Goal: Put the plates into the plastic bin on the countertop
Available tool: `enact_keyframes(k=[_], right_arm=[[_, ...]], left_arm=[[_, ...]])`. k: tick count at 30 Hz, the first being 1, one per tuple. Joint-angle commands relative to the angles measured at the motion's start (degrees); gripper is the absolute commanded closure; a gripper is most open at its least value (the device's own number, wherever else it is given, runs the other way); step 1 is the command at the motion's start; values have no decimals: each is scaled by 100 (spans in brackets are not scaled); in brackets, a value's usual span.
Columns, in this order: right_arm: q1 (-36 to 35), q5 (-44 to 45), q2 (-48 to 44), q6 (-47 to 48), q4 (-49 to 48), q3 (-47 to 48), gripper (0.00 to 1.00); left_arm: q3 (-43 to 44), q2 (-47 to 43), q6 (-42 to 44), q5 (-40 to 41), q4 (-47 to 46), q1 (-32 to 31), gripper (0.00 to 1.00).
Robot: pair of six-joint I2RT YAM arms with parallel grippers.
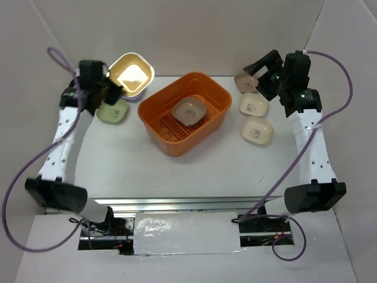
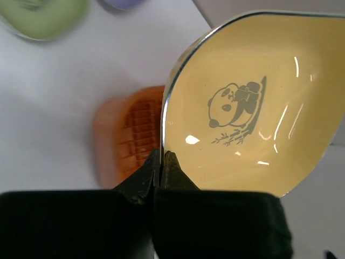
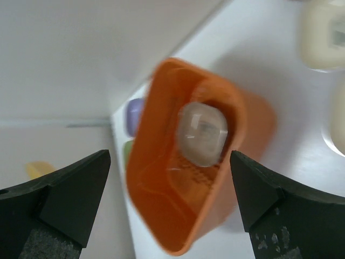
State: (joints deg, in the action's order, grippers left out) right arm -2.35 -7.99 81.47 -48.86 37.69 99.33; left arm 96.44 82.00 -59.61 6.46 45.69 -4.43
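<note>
My left gripper [image 1: 113,88] is shut on the rim of a yellow plate [image 1: 131,73] and holds it tilted above the countertop [image 1: 118,159] at the back left. In the left wrist view the fingertips [image 2: 171,162] pinch the edge of this yellow plate [image 2: 248,108], which has a panda mark. The orange plastic bin [image 1: 171,138] stands in the middle with one brownish plate [image 1: 189,111] lying in it. A green plate [image 1: 113,111] lies under the left arm. My right gripper [image 1: 259,76] hangs open and empty over a brown plate [image 1: 245,81]. Two cream plates [image 1: 253,105] [image 1: 257,131] lie beside it.
White walls close in the back and sides. A metal rail [image 1: 188,203] runs along the front edge. A purple plate [image 2: 124,4] shows at the top of the left wrist view. The right wrist view looks down on the bin [image 3: 178,216] between open fingers.
</note>
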Motion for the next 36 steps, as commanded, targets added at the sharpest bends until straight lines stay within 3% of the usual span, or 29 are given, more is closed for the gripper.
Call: enact_keyframes(k=[1, 5, 12, 16, 24, 26, 27, 28, 29, 36], right_arm=[[524, 201, -175, -97, -69, -835, 0], [1174, 166, -158, -150, -210, -1572, 0], [1562, 96, -316, -203, -456, -2654, 0], [1676, 8, -360, -71, -395, -2787, 0], [1817, 130, -290, 113, -263, -2700, 0], [1826, 271, -194, 158, -219, -2647, 0], [1826, 472, -150, 219, -114, -2612, 0], [1834, 613, -114, 254, -61, -2585, 0], [1843, 780, -62, 272, 9, -2524, 0], [1896, 1545, 676, 447, -95, -2664, 0]], left_arm=[[848, 1120, -813, -31, -377, -892, 100], [1227, 2021, -1787, 196, -745, -1542, 100], [1500, 3190, -2729, 383, -1247, -2079, 100], [1684, 3830, -2871, 320, -1230, -2291, 100], [1596, 4149, -2784, 303, -888, -2344, 100], [1790, 4140, -2643, 330, -677, -2344, 75], [1834, 4079, -2591, 330, -632, -2344, 57], [1895, 4009, -2582, 356, -562, -2352, 32], [1887, 3921, -2521, 434, -544, -2370, 1], [2026, 2964, -1985, 523, -545, -2440, 1]])
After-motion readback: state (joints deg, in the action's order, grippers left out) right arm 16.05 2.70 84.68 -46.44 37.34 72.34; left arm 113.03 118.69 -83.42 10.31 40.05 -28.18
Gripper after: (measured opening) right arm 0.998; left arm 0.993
